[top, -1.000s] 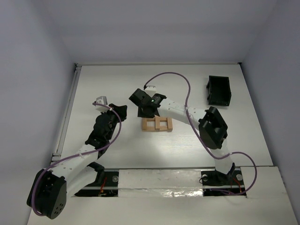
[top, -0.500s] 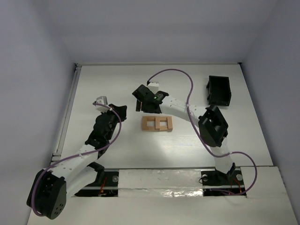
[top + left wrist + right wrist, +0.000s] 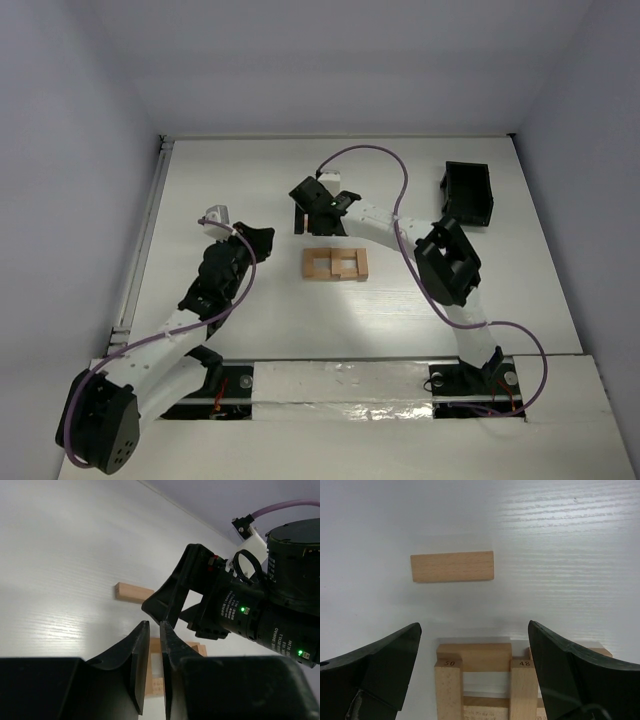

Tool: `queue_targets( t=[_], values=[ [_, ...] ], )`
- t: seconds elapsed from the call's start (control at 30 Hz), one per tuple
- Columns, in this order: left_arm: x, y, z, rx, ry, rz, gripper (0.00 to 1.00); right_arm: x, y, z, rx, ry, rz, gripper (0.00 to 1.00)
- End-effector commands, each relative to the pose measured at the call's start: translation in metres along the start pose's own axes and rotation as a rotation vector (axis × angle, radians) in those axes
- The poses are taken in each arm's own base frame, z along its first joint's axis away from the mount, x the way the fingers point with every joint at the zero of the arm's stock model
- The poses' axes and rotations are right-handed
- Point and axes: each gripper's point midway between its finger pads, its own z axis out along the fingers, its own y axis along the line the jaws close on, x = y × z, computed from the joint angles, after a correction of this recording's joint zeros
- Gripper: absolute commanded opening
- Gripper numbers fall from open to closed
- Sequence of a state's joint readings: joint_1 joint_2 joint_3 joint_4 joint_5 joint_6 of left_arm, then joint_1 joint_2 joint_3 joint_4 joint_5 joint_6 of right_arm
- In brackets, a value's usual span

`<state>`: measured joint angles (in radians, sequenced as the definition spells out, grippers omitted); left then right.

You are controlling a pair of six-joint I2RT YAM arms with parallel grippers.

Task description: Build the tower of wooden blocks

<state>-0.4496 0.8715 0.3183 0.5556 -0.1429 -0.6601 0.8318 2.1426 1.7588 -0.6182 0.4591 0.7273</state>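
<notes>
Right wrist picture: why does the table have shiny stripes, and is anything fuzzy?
Right wrist view: light glares off the table in bright streaks; the loose block is sharp, while the right gripper looks dark and a bit soft up close. Left wrist view: similar streaks low on the left. Top view: even light, with shine on the silver tape.

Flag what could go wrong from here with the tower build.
1. The loose block lies just beyond the wood block tower. The right pincer, wide open, might clip the top layer when reaching for it.
2. The top blocks sit spaced apart on a crosspiece, so a nudge would likely shift them.
3. The left pincer points at the right arm's wrist close by. If both move in, they could collide.
</notes>
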Motion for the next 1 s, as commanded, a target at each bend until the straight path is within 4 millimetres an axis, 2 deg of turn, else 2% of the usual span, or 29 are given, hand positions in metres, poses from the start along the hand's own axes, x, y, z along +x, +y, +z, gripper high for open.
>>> queue_targets(
  t=[0.0, 0.2, 0.23, 0.27, 0.37, 0.67, 0.77, 0.97],
  values=[
    [-0.034, -0.029, -0.003, 0.034, -0.045, -0.067, 0.14, -0.028, 0.014, -0.008, -0.064, -0.076, -0.003, 0.94],
    [-0.064, -0.051, -0.014, 0.006, -0.045, -0.128, 0.16, -0.017, 0.014, 0.008, -0.067, -0.039, -0.046, 1.00],
    [-0.071, -0.055, -0.017, 0.007, -0.054, -0.143, 0.18, -0.013, 0.016, 0.010, -0.074, -0.028, -0.050, 1.00],
    [-0.079, -0.059, -0.022, 0.011, -0.067, -0.149, 0.25, -0.013, 0.018, 0.012, -0.082, -0.028, -0.049, 1.00],
    [-0.099, -0.073, -0.034, 0.023, -0.087, -0.160, 0.38, -0.013, 0.018, 0.017, -0.099, -0.018, -0.051, 1.00],
    [-0.155, -0.117, -0.079, 0.156, -0.184, -0.201, 0.52, -0.014, 0.015, 0.033, -0.084, -0.003, -0.081, 1.00],
    [-0.164, -0.122, -0.088, 0.182, -0.214, -0.218, 0.54, -0.019, 0.016, 0.037, -0.086, -0.005, -0.080, 1.00],
    [-0.168, -0.124, -0.089, 0.184, -0.221, -0.232, 0.53, -0.016, 0.020, 0.046, -0.079, 0.016, -0.104, 1.00]
  ],
)
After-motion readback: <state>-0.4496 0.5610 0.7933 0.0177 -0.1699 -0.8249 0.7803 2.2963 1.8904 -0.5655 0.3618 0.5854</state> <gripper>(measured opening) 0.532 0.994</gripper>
